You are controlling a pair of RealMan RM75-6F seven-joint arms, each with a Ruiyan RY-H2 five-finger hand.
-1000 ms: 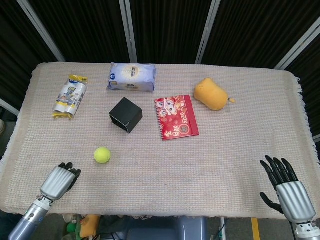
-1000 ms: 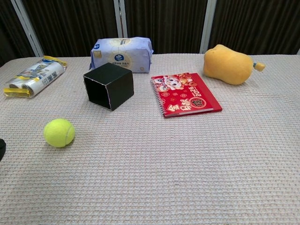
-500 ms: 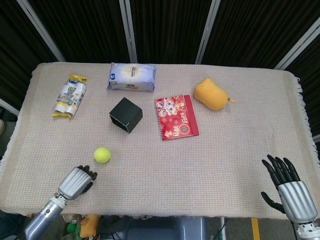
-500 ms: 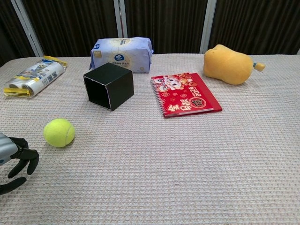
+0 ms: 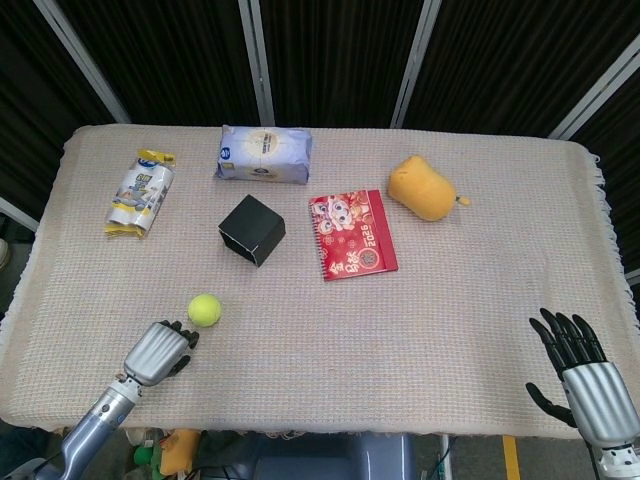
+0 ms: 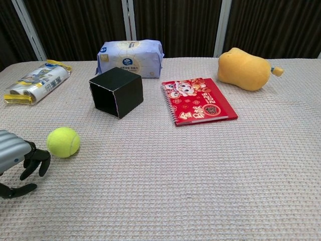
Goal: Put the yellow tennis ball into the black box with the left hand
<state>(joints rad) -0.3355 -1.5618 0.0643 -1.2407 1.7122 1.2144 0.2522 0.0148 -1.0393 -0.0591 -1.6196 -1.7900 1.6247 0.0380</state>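
The yellow tennis ball (image 5: 204, 309) sits on the bench (image 5: 440, 320), not in any hand. The black box (image 5: 252, 229) is a short way from it at about 1 o'clock, tipped so its open side faces the near left.

The left hand (image 5: 160, 351) is just beside the ball, at about 7 o'clock from it, but not touching it. In the chest view the left hand's fingers (image 6: 36, 160) hang down and are spread a little, with nothing between them. So this hand is open and empty.

The right hand (image 5: 583, 375) is far off at the bench's near right corner. Its fingers are spread wide and it holds nothing.

Other things lie around. A red notebook (image 5: 351, 235) is at 3 o'clock from the box. A yellow plush toy (image 5: 424, 187) is past the notebook, a pack of wipes (image 5: 264, 153) is at 12 o'clock from the box, and a snack bag (image 5: 140, 192) is at 9 o'clock from the box.

What could go wrong? The ball is round, so it may roll away if a finger bumps it before the hand closes. If the hand closes too soon, it may pinch only the edge and the ball could pop out. The box looks light, so it may slide if the hand knocks it.
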